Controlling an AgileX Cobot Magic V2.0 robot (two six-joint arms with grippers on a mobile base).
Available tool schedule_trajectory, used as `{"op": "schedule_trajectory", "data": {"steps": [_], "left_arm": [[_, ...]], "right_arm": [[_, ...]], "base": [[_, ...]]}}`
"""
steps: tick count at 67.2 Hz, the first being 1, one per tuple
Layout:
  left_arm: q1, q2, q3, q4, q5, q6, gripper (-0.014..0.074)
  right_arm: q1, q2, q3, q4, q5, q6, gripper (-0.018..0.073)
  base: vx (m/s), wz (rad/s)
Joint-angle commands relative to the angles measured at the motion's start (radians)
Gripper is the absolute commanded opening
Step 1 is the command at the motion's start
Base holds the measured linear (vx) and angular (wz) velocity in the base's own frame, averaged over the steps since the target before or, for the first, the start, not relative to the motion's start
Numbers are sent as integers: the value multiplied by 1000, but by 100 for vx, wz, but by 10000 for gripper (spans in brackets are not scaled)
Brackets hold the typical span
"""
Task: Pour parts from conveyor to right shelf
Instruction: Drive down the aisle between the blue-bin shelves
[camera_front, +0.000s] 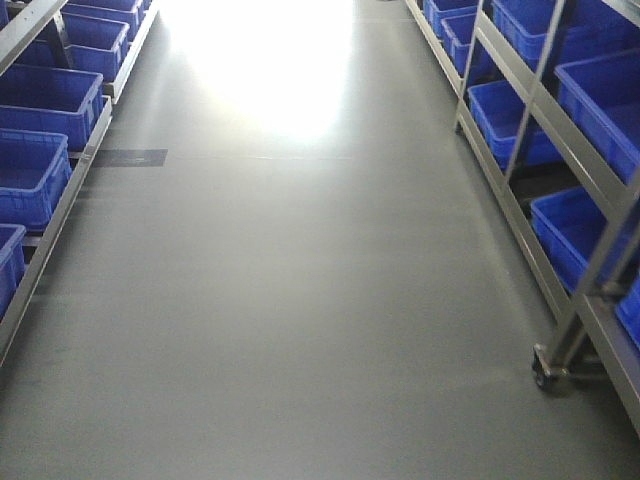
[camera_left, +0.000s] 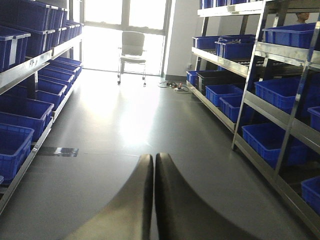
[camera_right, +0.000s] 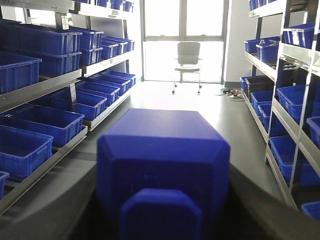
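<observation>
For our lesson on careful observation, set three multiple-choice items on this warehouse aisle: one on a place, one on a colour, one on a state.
1. Where does the office chair stand?
A. at the aisle's far end, before the window
B. on a shelf
C. tipped over mid-aisle

2. What colour are most bins?
A. red
B. blue
C. yellow

3. Which claw holds the blue block?
A. left
B. right
C. neither

Answers:
1 A, the chair shows upright against the bright window in both wrist views.
2 B, nearly every bin in view is blue.
3 B, the block sits between the right claw's dark fingers; the left claw is shut on nothing.
</observation>
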Motion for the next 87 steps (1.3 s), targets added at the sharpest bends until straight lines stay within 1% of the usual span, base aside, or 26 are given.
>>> {"op": "schedule_trajectory", "data": {"steps": [1, 87], "left_arm": [[-3, -7, 22, -9, -75, -4, -6], [-3, -7, 22, -9, -75, -4, -6]], "right_arm": [[0, 14, -28, -2, -83, -9, -4], [0, 14, -28, -2, -82, -9, -4]], "base": [[57, 17], [61, 2]]}}
